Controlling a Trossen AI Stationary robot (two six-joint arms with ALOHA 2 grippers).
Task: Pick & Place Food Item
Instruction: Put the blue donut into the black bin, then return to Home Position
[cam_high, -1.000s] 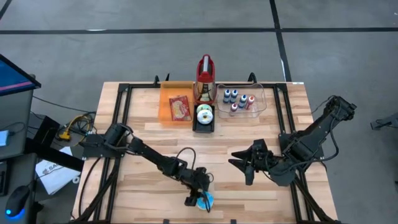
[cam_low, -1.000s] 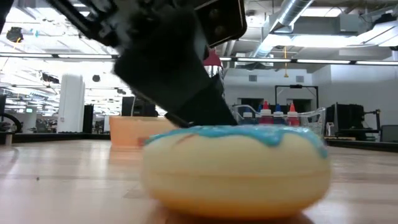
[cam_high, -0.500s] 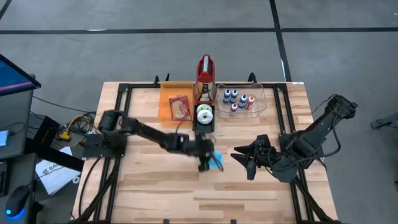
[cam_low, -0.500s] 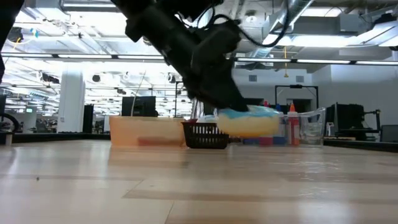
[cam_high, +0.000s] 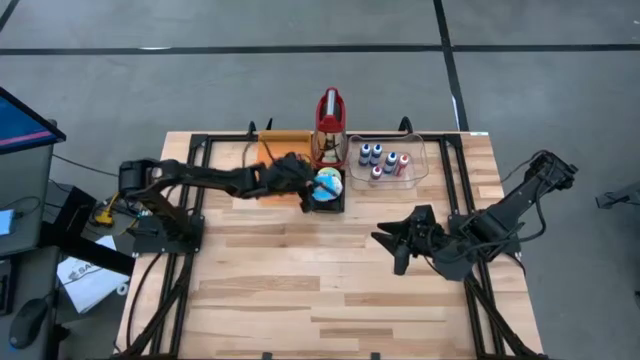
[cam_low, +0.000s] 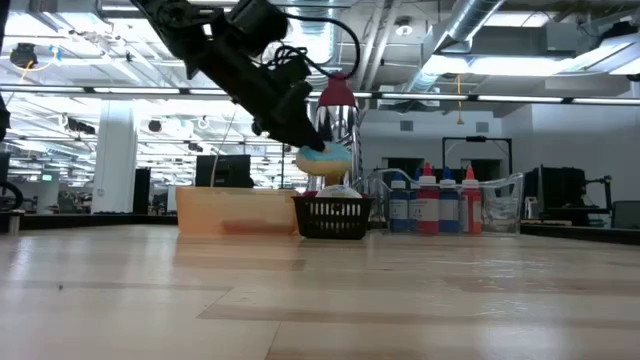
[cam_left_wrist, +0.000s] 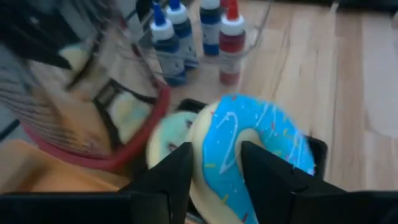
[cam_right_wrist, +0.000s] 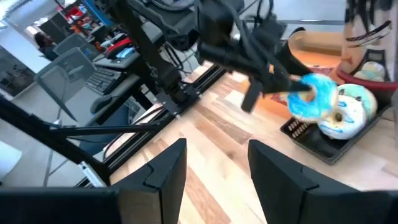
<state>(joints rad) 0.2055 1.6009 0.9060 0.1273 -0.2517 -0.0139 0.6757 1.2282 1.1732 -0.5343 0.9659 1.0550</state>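
My left gripper (cam_high: 318, 186), clamped on the blue-iced donut (cam_left_wrist: 252, 149), hangs over the black basket (cam_high: 328, 203); red snack packet hidden, presumably at its 9 o'clock in the orange tray (cam_high: 283, 137); right gripper (cam_high: 390, 250) waits apart.

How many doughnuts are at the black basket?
3: a blue-iced doughnut in the left gripper above the black basket, two pale doughnuts lying in it. Others may be hidden underneath.

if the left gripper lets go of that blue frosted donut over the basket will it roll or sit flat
The blue-frosted donut hangs on edge in the left gripper, so it may tip sideways. The black basket already holds two other donuts; it would probably lean on those. It looks stiff.
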